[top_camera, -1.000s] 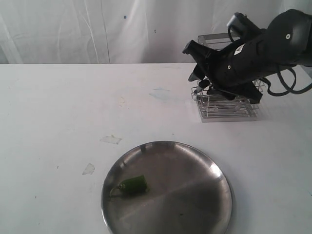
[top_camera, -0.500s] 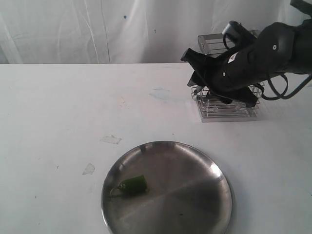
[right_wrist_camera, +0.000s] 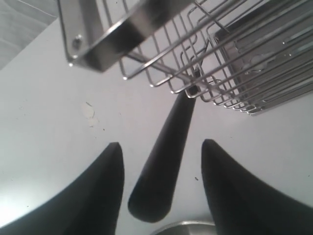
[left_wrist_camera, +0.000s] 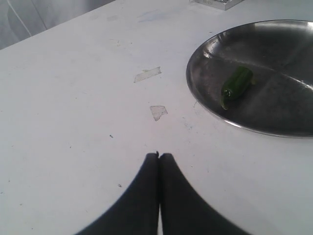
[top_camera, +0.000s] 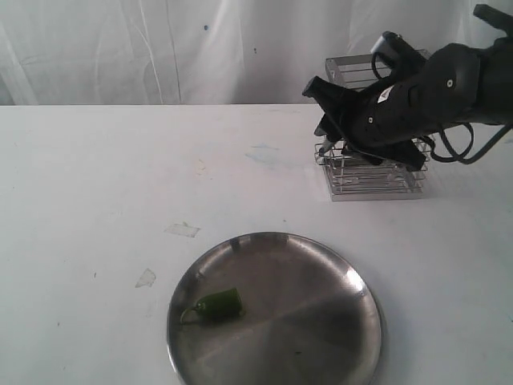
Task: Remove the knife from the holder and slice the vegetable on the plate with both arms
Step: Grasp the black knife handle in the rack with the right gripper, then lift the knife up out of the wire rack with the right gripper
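Observation:
The chrome wire holder (top_camera: 377, 180) stands at the back right of the table. The knife's black handle (right_wrist_camera: 164, 156) sticks out through the wires of the holder (right_wrist_camera: 127, 29); its blade is hidden. My right gripper (right_wrist_camera: 161, 143) is open, one finger on each side of the handle, with gaps showing on both sides. In the exterior view the right arm (top_camera: 417, 96) covers the holder's front. The green vegetable (top_camera: 218, 303) lies on the left part of the steel plate (top_camera: 321, 265). Over bare table beside the plate (left_wrist_camera: 274, 117) and vegetable (left_wrist_camera: 236, 84), my left gripper (left_wrist_camera: 159, 155) is shut and empty.
Two small scraps of clear tape (top_camera: 183, 229) (top_camera: 146, 277) lie on the white table left of the plate. A white curtain hangs behind the table. The plate's rim (right_wrist_camera: 186, 227) shows just under the knife handle in the right wrist view.
The right arm has shifted slightly at the holder, its gripper sinking a little. Plate and vegetable have not moved.

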